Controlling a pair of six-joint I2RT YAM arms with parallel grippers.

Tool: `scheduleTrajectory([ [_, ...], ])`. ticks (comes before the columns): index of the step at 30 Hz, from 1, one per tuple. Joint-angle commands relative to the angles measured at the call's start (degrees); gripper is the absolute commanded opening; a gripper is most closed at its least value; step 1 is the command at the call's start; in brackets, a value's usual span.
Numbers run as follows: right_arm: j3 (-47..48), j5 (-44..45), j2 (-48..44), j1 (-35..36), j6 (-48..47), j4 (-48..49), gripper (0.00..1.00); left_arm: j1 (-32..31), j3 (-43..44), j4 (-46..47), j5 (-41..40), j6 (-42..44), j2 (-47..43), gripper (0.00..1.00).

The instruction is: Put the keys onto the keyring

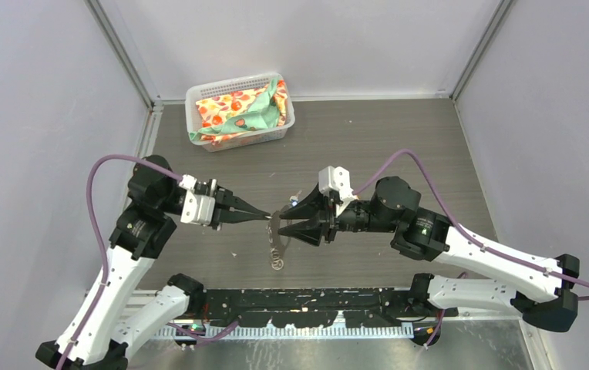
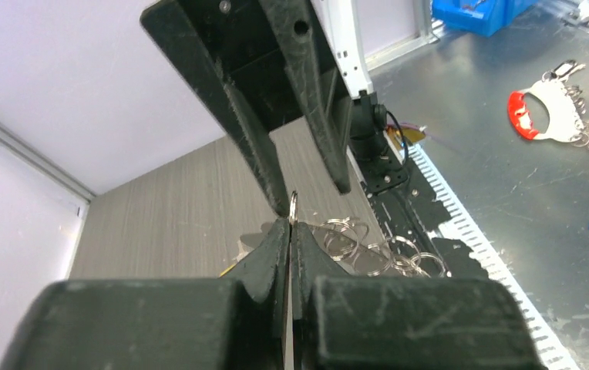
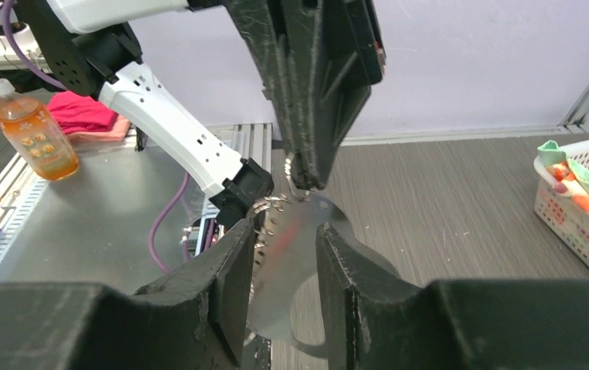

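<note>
The keyring (image 1: 277,240) is a pale flat metal piece hanging over the table's middle. My right gripper (image 1: 283,224) is closing on it. In the right wrist view its fingers (image 3: 230,262) stand apart by the keyring (image 3: 299,247), with the fringe of small rings on the left. My left gripper (image 1: 267,218) is shut on one thin ring (image 2: 293,206) of that fringe, tip to tip with the right gripper. The left gripper (image 2: 289,225) hides most of what lies below. A yellow sliver (image 2: 227,269) shows beside it. A small blue speck (image 1: 295,202), maybe a key, sits by the right gripper.
A white basket (image 1: 199,99) holding patterned cloth stands at the back left and shows in the right wrist view (image 3: 561,212). A black rail (image 1: 314,299) runs along the near edge. An orange bottle (image 3: 33,131) and pink cloth lie off the table.
</note>
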Motion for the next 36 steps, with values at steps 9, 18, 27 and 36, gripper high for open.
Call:
scheduleTrajectory([
  [9,0.84,9.28,-0.65,2.47,-1.38,9.52,0.33,-0.98,-2.76,21.03,-4.44,-25.94,1.39,0.0],
  [18,2.71,8.89,0.73,2.71,-1.36,6.44,0.01,-1.11,-2.8,21.42,-4.54,-26.93,0.57,0.0],
  [27,10.06,14.11,1.73,2.75,-0.43,-9.45,0.01,-1.11,-2.03,16.47,-2.84,-25.2,0.49,0.0],
  [36,2.72,12.06,-4.38,2.71,-7.51,-3.82,0.55,-1.11,-1.83,18.57,-2.79,-28.38,1.2,0.0],
])
